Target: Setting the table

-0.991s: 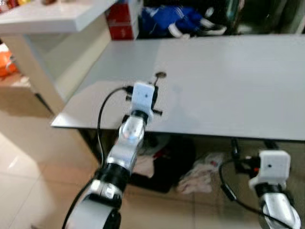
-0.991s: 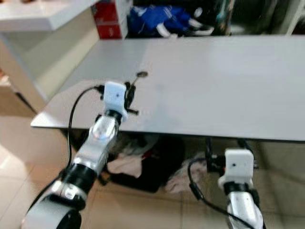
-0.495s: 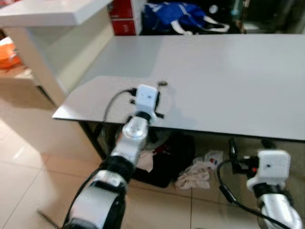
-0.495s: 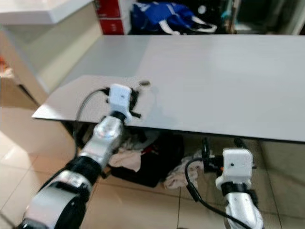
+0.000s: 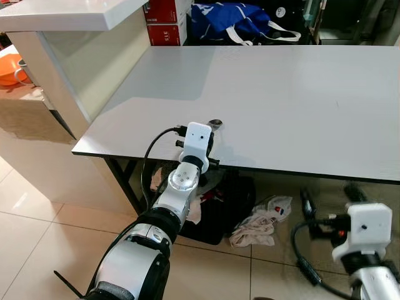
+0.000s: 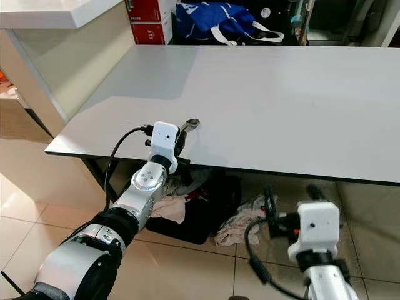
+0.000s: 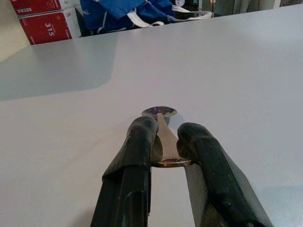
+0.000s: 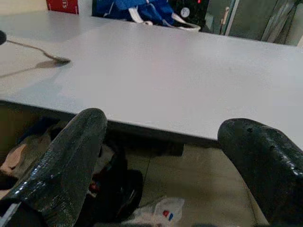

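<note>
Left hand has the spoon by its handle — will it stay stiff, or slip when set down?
The spoon looks like thin metal, so probably stiff and light. The left hand pinches its smooth handle narrowly, so it may pivot. Its bowl sits near the table, so a drop seems harmless.

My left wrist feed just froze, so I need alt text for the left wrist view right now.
The left hand is shut on a metal spoon, its two black fingers pinching the handle while the bowl points away, at the grey table. Beyond the table's far edge sit a blue bag and red boxes.
</note>
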`<state>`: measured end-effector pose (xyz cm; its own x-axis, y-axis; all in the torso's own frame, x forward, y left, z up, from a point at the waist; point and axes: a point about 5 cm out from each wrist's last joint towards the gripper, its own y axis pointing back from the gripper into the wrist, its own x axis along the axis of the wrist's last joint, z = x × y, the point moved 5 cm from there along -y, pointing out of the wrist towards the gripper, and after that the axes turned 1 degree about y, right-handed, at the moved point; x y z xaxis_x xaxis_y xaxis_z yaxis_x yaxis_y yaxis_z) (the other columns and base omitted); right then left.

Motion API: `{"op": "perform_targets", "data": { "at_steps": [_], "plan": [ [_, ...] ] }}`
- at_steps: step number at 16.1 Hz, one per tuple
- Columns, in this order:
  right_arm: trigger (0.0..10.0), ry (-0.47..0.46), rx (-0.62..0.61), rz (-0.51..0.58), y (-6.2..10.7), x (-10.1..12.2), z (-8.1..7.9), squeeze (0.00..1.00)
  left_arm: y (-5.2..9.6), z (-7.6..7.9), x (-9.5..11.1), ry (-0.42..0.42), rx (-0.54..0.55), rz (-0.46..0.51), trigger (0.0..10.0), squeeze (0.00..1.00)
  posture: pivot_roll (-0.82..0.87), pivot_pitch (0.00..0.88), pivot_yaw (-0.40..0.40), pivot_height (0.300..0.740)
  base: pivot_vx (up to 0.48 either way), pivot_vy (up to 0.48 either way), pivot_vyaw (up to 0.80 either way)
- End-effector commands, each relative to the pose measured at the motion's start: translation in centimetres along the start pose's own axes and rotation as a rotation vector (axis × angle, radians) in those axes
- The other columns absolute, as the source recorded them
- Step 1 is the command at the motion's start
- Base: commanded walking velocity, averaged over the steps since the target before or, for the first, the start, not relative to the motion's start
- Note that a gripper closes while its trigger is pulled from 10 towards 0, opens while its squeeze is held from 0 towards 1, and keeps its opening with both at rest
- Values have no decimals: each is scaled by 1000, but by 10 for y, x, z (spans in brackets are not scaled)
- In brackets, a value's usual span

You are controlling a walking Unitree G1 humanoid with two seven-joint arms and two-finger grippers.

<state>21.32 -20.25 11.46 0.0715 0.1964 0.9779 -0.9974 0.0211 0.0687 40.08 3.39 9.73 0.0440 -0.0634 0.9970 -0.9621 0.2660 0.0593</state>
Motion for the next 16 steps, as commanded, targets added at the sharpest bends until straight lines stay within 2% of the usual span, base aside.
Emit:
{"op": "perform_targets", "data": {
  "at_steps": [1,6,7,10,16],
  "plan": [
    [10000,-3,13,7,1,5,-2,0,-1,0,-1,-6,11,-5,0,0,-287,0,79,740,0,0,0],
    [10000,-3,7,8,4,10,1,0,5,1,-17,9,6,-45,0,0,-291,0,76,740,0,0,0],
    [10000,-4,9,8,5,10,0,0,8,-1,-25,50,11,-74,0,0,-292,0,75,740,0,0,0],
    [10000,-6,9,5,5,11,1,0,15,-9,-46,104,51,-157,0,0,-291,0,69,740,0,0,0],
    [10000,-3,16,0,5,11,-1,0,13,1,-50,105,13,-211,0,0,-294,0,63,740,0,0,0]
  ]
}}
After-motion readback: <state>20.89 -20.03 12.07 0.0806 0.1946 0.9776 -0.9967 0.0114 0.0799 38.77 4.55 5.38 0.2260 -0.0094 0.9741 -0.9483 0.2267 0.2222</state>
